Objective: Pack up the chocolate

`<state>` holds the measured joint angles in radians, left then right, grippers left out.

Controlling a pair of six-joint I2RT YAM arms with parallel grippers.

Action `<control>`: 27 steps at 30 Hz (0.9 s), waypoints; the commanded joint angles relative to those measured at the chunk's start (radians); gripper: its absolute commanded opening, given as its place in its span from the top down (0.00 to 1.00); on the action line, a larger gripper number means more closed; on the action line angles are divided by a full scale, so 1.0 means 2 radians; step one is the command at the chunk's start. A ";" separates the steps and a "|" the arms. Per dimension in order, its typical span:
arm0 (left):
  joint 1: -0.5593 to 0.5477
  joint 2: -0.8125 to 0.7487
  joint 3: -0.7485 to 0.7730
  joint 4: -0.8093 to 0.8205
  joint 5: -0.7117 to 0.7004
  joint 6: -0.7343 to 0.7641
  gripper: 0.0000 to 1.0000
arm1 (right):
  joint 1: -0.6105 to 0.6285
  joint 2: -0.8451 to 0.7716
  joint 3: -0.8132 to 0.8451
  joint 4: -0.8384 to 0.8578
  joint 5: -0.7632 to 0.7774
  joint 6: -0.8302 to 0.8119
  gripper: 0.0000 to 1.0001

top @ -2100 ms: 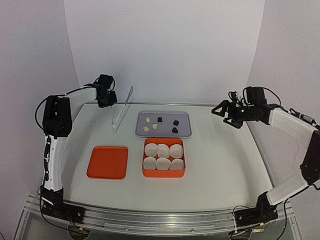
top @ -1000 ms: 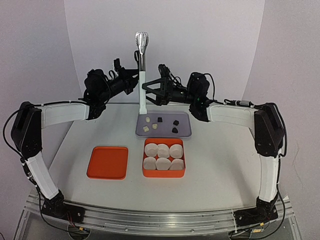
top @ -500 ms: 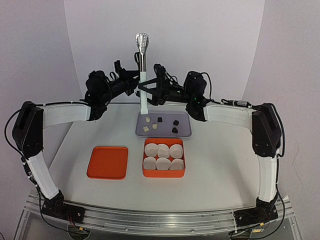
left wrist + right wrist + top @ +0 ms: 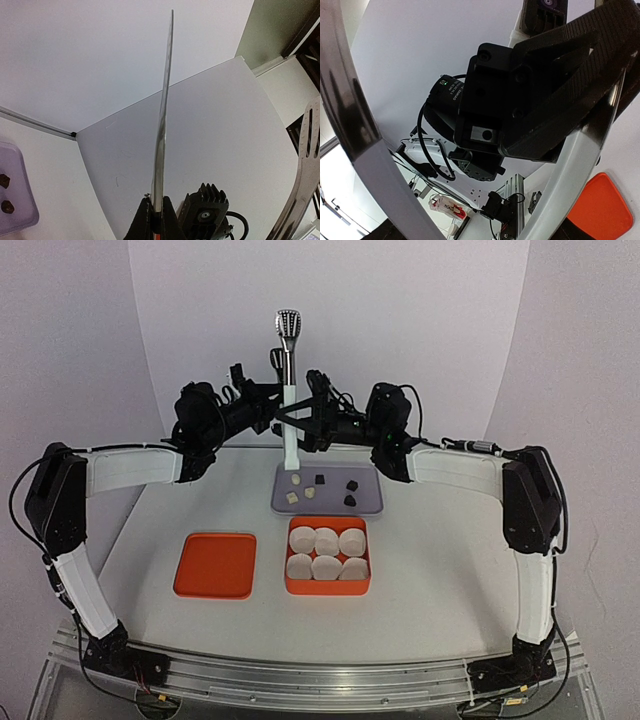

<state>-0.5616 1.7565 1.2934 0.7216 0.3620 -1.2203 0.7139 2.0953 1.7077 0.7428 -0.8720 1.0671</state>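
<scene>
My left end effector (image 4: 155, 215) clamped on tongs (image 4: 288, 370), upright above tray (image 4: 370, 502), so right end effector (image 4: 296, 423) straddling them can squeeze for chocolate (image 4: 320, 479). Right's closure: mostly open; whether it is closing, cannot tell.

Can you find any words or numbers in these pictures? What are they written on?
White print on the black block: too small to read.
Red marks on the white tag: too blurred to read.
Tongs, tray, orange box: no writing shows.
Nothing in these pictures can be read.
</scene>
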 commanded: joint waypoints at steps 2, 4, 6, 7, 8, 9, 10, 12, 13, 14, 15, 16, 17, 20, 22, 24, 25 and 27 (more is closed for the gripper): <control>-0.005 0.000 0.008 -0.020 -0.007 0.019 1.00 | 0.004 -0.003 0.027 0.037 0.004 -0.014 0.31; -0.005 -0.001 0.008 -0.023 -0.006 0.021 1.00 | 0.004 -0.007 0.023 0.037 0.008 -0.018 0.35; -0.005 -0.002 0.009 -0.026 -0.005 0.023 1.00 | 0.004 -0.009 0.021 0.037 0.013 -0.022 0.39; -0.005 -0.002 0.009 -0.027 -0.004 0.025 1.00 | 0.004 -0.011 0.020 0.036 0.016 -0.025 0.42; -0.005 -0.002 0.010 -0.029 -0.003 0.028 1.00 | 0.004 -0.011 0.019 0.035 0.018 -0.026 0.45; -0.005 -0.003 0.011 -0.032 -0.001 0.032 1.00 | 0.004 -0.012 0.018 0.035 0.019 -0.027 0.48; -0.005 -0.003 0.013 -0.035 0.001 0.035 1.00 | 0.003 -0.013 0.017 0.034 0.020 -0.027 0.51; -0.005 -0.005 0.014 -0.041 0.003 0.043 0.93 | 0.001 -0.016 0.012 0.033 0.026 -0.027 0.58; -0.005 -0.006 0.014 -0.042 0.004 0.046 0.86 | 0.000 -0.018 0.008 0.032 0.030 -0.026 0.60; -0.005 -0.007 0.013 -0.043 0.006 0.050 0.79 | -0.001 -0.020 0.005 0.031 0.033 -0.026 0.61; -0.005 -0.009 0.012 -0.043 0.008 0.054 0.74 | -0.002 -0.023 0.002 0.031 0.037 -0.026 0.63; -0.005 -0.011 0.011 -0.045 0.009 0.059 0.69 | -0.003 -0.025 -0.002 0.030 0.041 -0.027 0.63; -0.005 -0.013 0.010 -0.049 0.008 0.065 0.65 | -0.004 -0.028 -0.007 0.029 0.046 -0.028 0.64; -0.005 -0.027 0.004 -0.065 0.004 0.081 0.52 | -0.010 -0.037 -0.018 0.025 0.052 -0.030 0.65; -0.005 -0.040 -0.004 -0.074 -0.004 0.095 0.46 | -0.015 -0.044 -0.026 0.022 0.056 -0.030 0.65; -0.005 -0.055 -0.017 -0.082 -0.015 0.109 0.37 | -0.023 -0.051 -0.037 0.015 0.057 -0.029 0.65; -0.005 -0.065 -0.023 -0.089 -0.022 0.117 0.31 | -0.027 -0.055 -0.044 0.011 0.057 -0.028 0.65; -0.005 -0.086 -0.036 -0.097 -0.033 0.132 0.20 | -0.037 -0.064 -0.061 0.006 0.056 -0.026 0.66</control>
<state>-0.5713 1.7063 1.2580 0.5647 0.3436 -1.0428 0.6813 2.0736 1.6242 0.7084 -0.7808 1.0328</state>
